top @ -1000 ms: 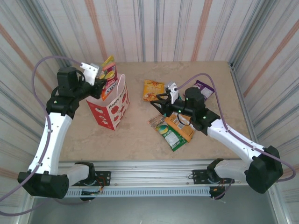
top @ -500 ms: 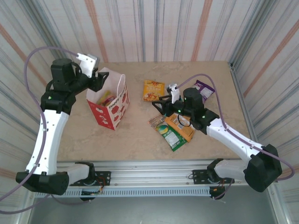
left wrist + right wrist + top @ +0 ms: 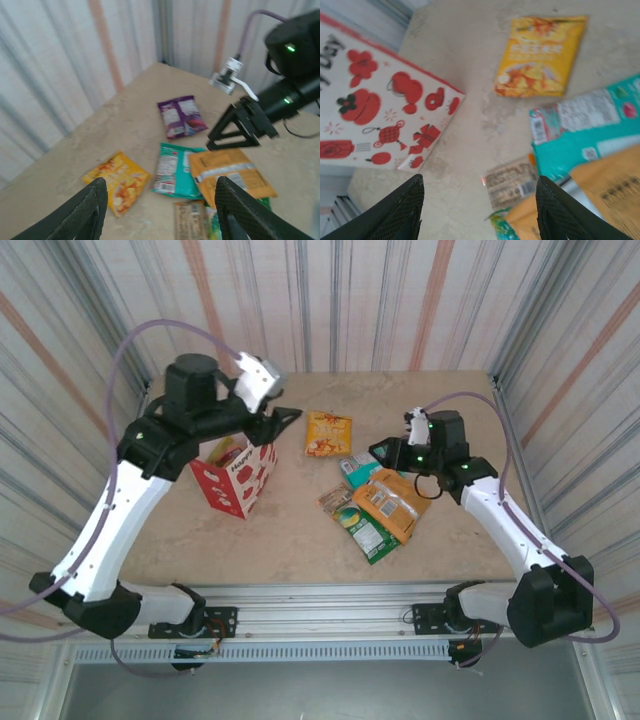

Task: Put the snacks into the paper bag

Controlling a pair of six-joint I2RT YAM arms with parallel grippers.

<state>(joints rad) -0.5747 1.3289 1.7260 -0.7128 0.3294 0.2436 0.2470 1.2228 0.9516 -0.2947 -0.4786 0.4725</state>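
Snacks [image 3: 385, 502] not yet bagged lie in a loose cluster on the worktop [image 3: 300, 540], right of centre. Left hand [image 3: 160, 182]: fingers partly open, nothing between them, held in the air just past the paper bag [image 3: 240, 480] and aimed toward the cluster. Teal packet [image 3: 172, 170] and yellow packet [image 3: 117, 180] sit in front of it, purple packet [image 3: 181, 115] farther off near the back wall. Right hand [image 3: 479, 179]: fingers likewise apart and empty, hovering at the cluster's far side. Brown bar [image 3: 512, 182] lies below it, with the teal one beside the bar and the orange packet [image 3: 605, 187] lapping the teal one's edge. Green packet [image 3: 370, 537] lies nearest the arm bases, partly under the orange. Bag stands upright at left, well apart from the cluster; a red-yellow packet [image 3: 228, 452] shows inside its mouth. Handling, as judged: packets light, thin, glossy film, likely slippery lying flat, and crushable. Best hold is probably a crimped end seam or a free edge. The yellow packet lies alone and looks easiest; overlapped ones may drag neighbours.
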